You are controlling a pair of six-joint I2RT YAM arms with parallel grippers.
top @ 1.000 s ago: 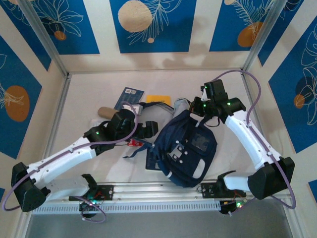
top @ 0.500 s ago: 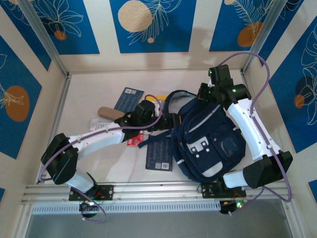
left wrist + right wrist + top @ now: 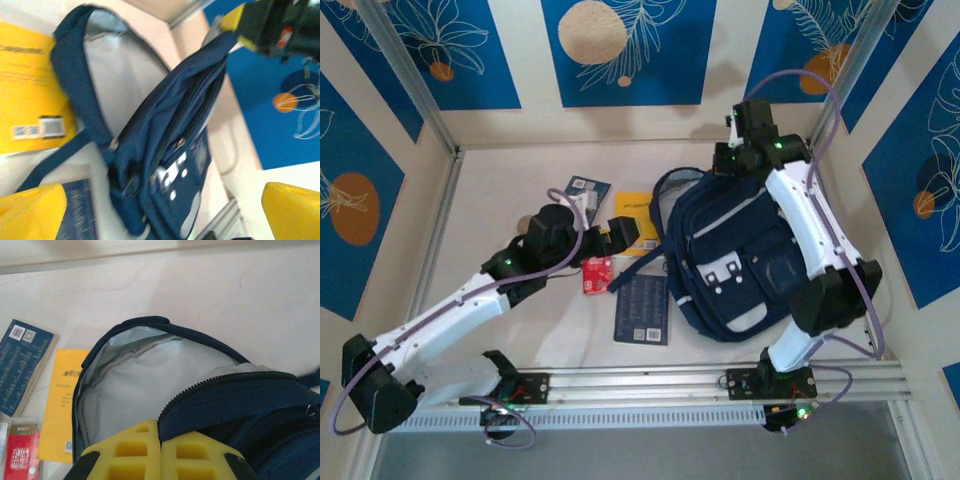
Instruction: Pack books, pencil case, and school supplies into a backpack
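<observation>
White tabletop between blue leaf-print walls: the backpack lies right of centre, mouth agape, its front rim pinched in the closed right gripper at the far side. The left gripper hangs wide open over the yellow book, just left of the backpack.

Backpack, right of centre: matt navy woven cloth, with a smoother pale grey lining inside its mouth and fine zip teeth along the edge. Left of it, a yellow-orange book and a navy book, both with flat paper covers of little shine. Red packet: glossy, like plastic film. Right gripper, bottom of the wrist view: matt yellow moulded plastic with square recesses. Table: smooth, pale, matt. Rail along the bottom: ribbed bare metal. Arm shells: glossy white plastic.
</observation>
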